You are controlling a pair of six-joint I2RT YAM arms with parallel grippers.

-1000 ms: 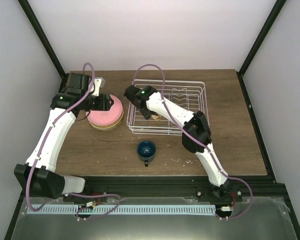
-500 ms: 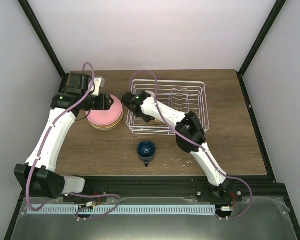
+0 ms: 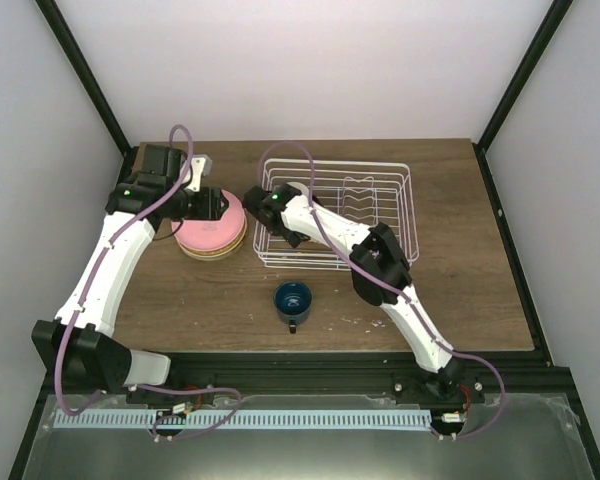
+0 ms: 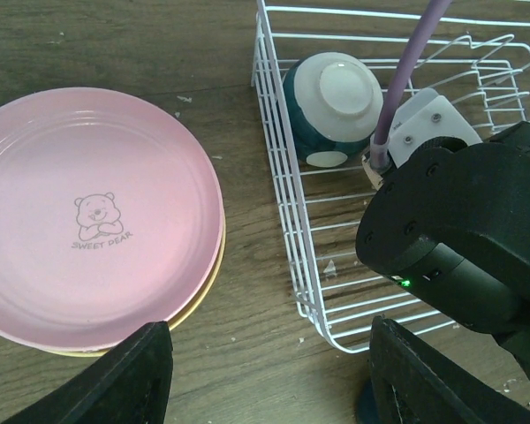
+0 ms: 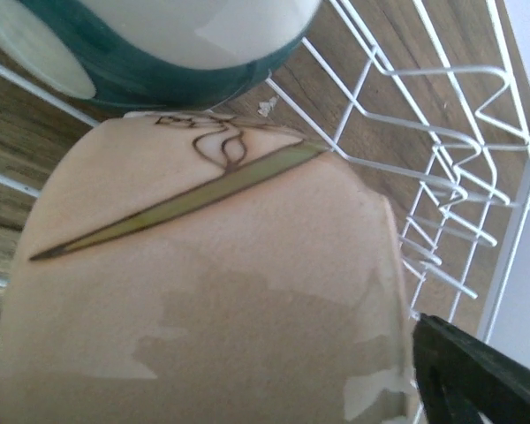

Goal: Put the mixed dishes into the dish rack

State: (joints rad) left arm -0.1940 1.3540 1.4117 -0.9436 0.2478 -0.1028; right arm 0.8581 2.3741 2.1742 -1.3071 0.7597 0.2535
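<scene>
two plates (image 4: pixel 97 212), two bowls (image 4: pixel 336 106), one mug (image 3: pixel 292 298), one dish rack (image 3: pixel 385 230).

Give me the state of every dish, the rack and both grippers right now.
pink plate: on the table, stacked on the tan-yellow plate.
tan-yellow plate: under it, only its rim showing.
white-and-blue bowl: in the dish rack, base up.
cream bowl: in the rack, between the fingers of the right gripper.
mug: upright on the table, outside the rack.
left gripper: open, empty.
right gripper: grip unclear.

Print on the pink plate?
Pink plate: small bear outline over SWEET DEAR lettering; best in left wrist view.
</scene>
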